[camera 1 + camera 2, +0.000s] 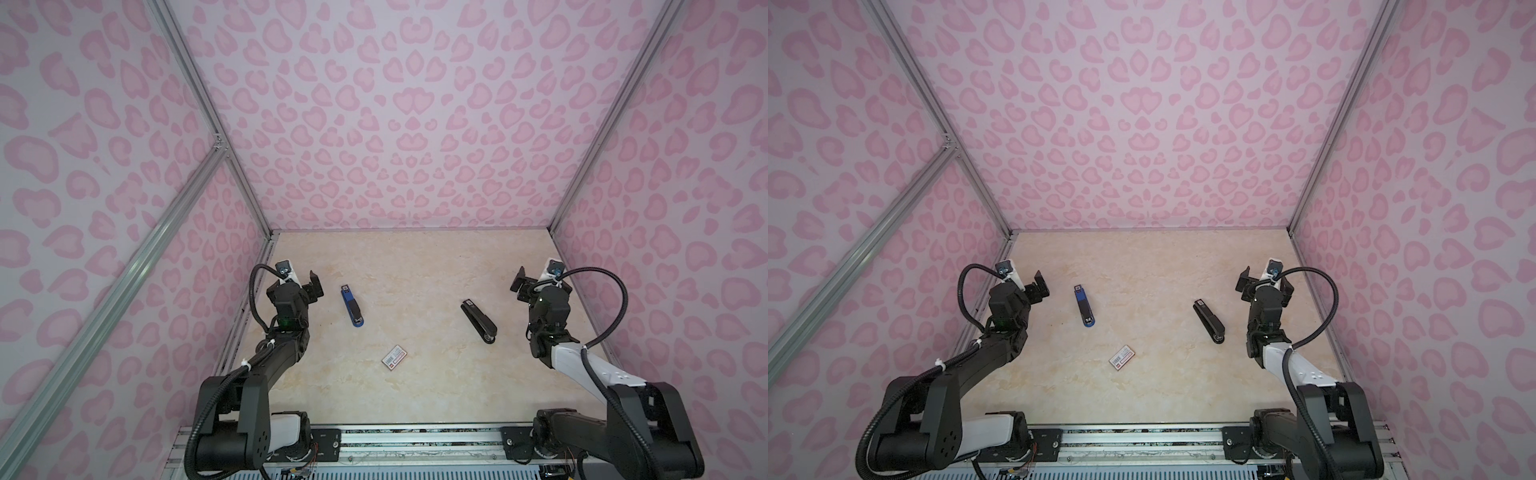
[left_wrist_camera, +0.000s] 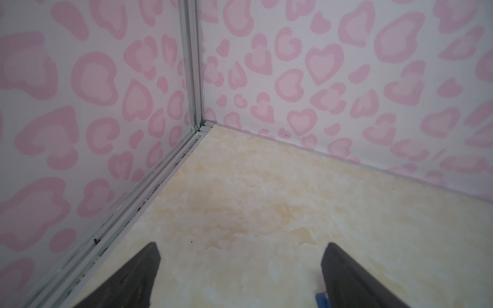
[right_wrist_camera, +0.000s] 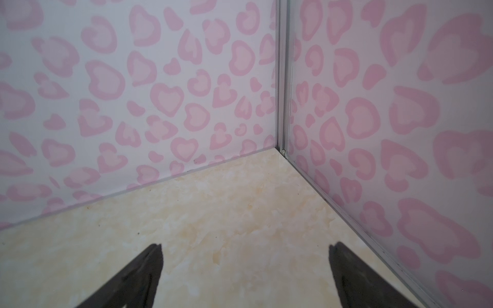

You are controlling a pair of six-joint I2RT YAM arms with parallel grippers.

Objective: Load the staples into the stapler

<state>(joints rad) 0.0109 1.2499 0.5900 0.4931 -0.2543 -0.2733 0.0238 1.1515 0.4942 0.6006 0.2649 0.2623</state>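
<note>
Barcoded box (image 1: 394,358) lies nearest on the bench (image 1: 415,266), apart from blue stapler (image 1: 352,306) and black stapler (image 1: 478,321); left tool (image 2: 240,249) and right tool (image 3: 245,248) gape wide, empty.

a closed blue stapler (image 1: 352,306) lies flat left of centre on the counter (image 1: 415,266), a closed black stapler (image 1: 478,321) well apart, right.

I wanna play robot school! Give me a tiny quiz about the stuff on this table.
1. True or false: the blue stapler lies closer to the left gripper than the black stapler does.
2. In both top views, which sits lowest in the picture? A blue stapler, B black stapler, C small barcoded box.
3. Fill the gap: the left gripper and the right gripper both stand ____, holding nothing.
Key: 1 true; 2 C; 3 open.
</note>
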